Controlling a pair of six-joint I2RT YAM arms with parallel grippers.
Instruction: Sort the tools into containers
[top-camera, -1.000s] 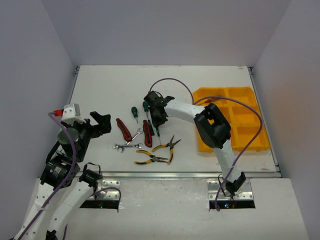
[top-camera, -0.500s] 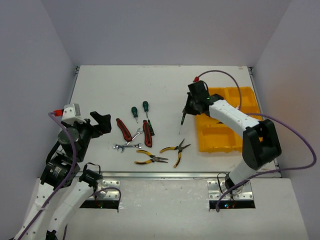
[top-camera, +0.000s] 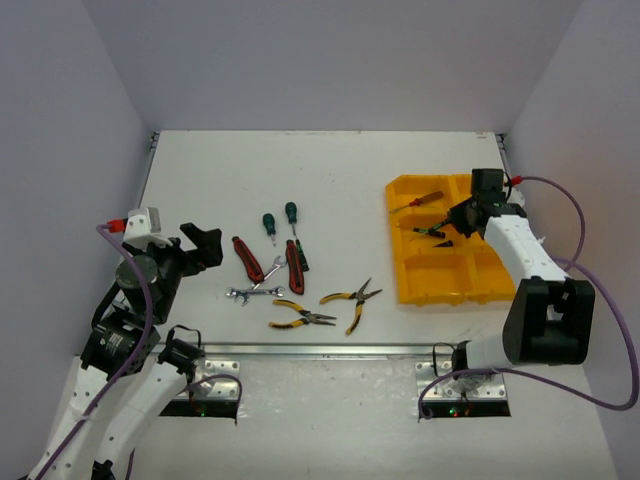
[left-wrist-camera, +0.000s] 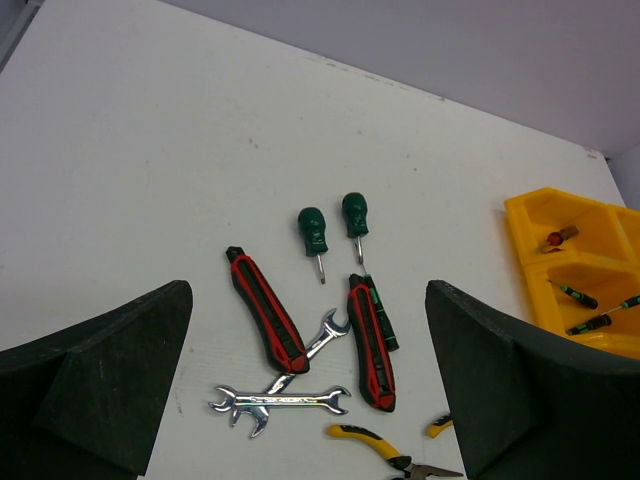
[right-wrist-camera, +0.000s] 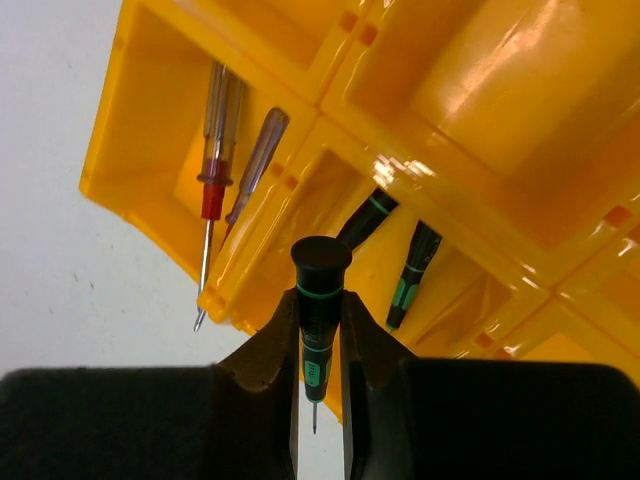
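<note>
My right gripper (top-camera: 460, 216) is shut on a thin black-and-green screwdriver (right-wrist-camera: 320, 275), held above the yellow tray (top-camera: 440, 285), over its middle row. Two similar green screwdrivers (right-wrist-camera: 410, 268) lie in a tray compartment below it, and red screwdrivers (right-wrist-camera: 212, 150) lie in the far-left one. My left gripper (top-camera: 200, 245) is open and empty, at the left of the tool pile. On the table lie two green stubby screwdrivers (top-camera: 268, 222), two red-handled cutters (top-camera: 295, 266), crossed silver wrenches (top-camera: 255, 292) and yellow pliers (top-camera: 300, 318).
A second pair of yellow pliers (top-camera: 352, 298) lies between the pile and the tray. In the left wrist view the cutters (left-wrist-camera: 265, 310), wrenches (left-wrist-camera: 280, 402) and the tray's corner (left-wrist-camera: 570, 270) show. White walls close in the table on three sides.
My right arm lifted the thin green screwdriver from the tool pile and carried it right, to above the tray. The left arm has not moved.
</note>
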